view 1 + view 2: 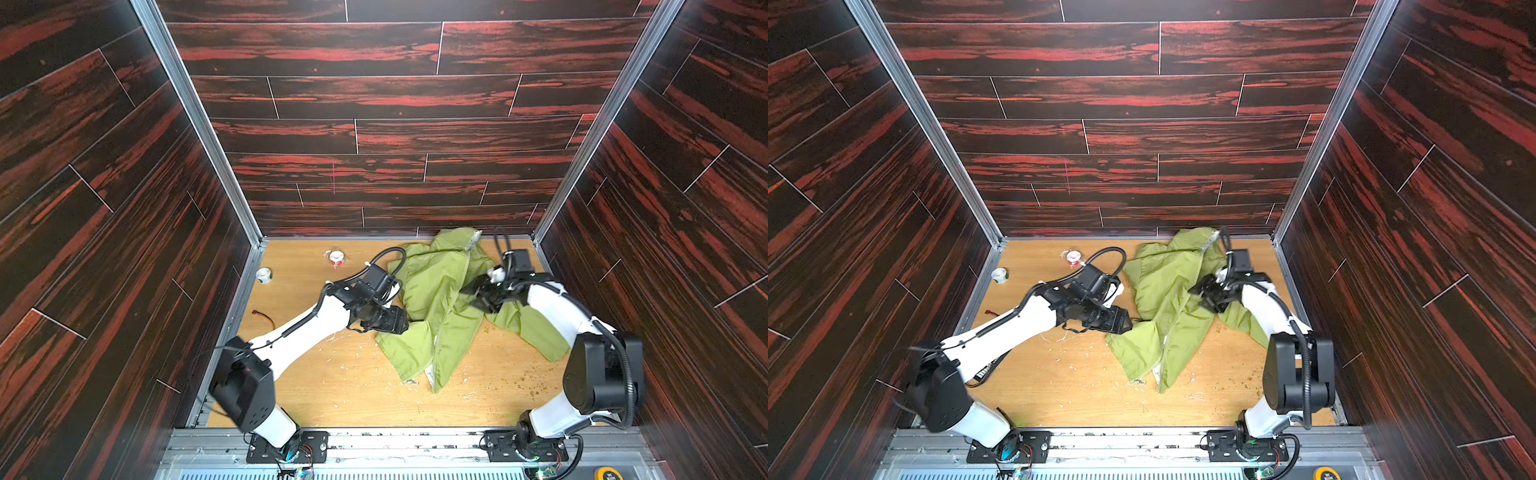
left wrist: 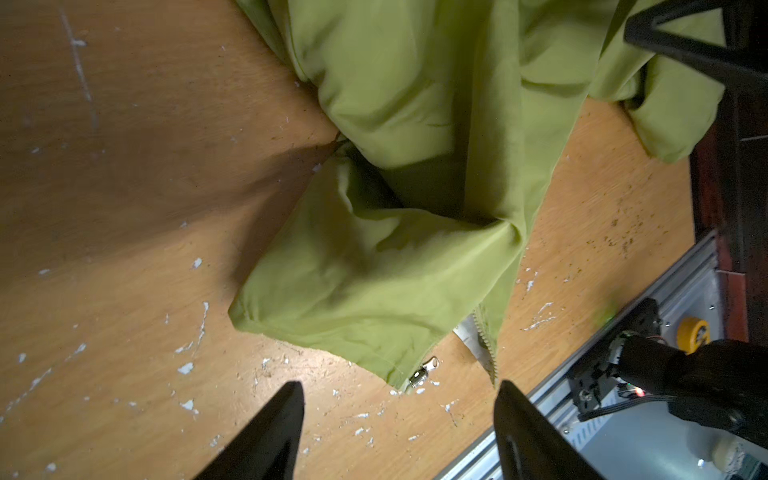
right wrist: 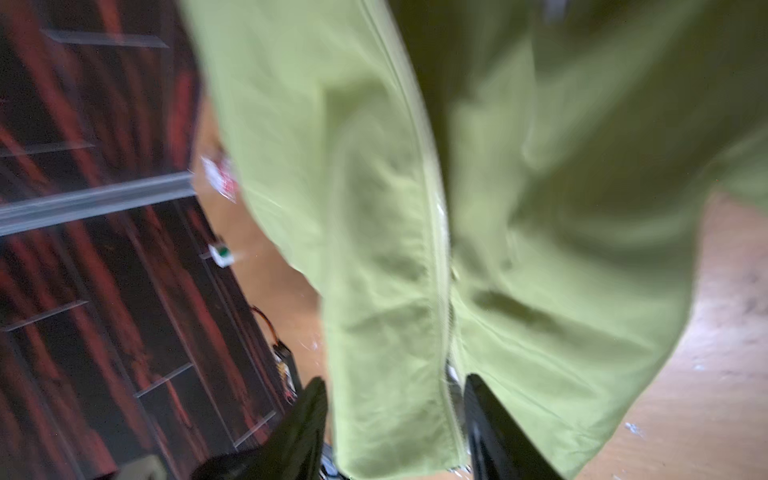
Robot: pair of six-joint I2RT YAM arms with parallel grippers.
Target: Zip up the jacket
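On the wooden table (image 1: 332, 386) lies the jacket (image 1: 432, 291) (image 1: 1163, 299), all green and crumpled. The jacket's top end touches the dark back wall (image 1: 374, 137), and a pale bit of lining (image 1: 473, 239) peeks out there. Its bottom end points toward the arm bases.

The left gripper (image 1: 404, 321) (image 1: 1126, 323) is just beside the jacket's edge, about halfway down it. Its two black fingers (image 2: 286, 415) are spread wide, with only bare table between them. Nothing is held. In the left wrist view, a little silver zipper pull (image 2: 424, 373) sits at the corner of the jacket's bottom edge, just past the fingers. Next to it run the green zipper teeth (image 2: 486, 336), and the two front sides are a bit apart there.

The right gripper (image 1: 476, 297) (image 1: 1204, 295) hangs over the jacket's other half. Its fingers (image 3: 494, 419) are apart too and do not pinch the cloth. The right wrist view is blurry, but the long zipper line (image 3: 436, 216) can be seen running down the jacket (image 3: 561, 249) toward the gap between them.

Well away from the jacket, on the left gripper's side, stand a small white and red cup (image 1: 336, 257) and a small white and green cup (image 1: 264, 275). A red wire (image 1: 264, 316) lies near them. White crumbs are scattered near the jacket's bottom edge.
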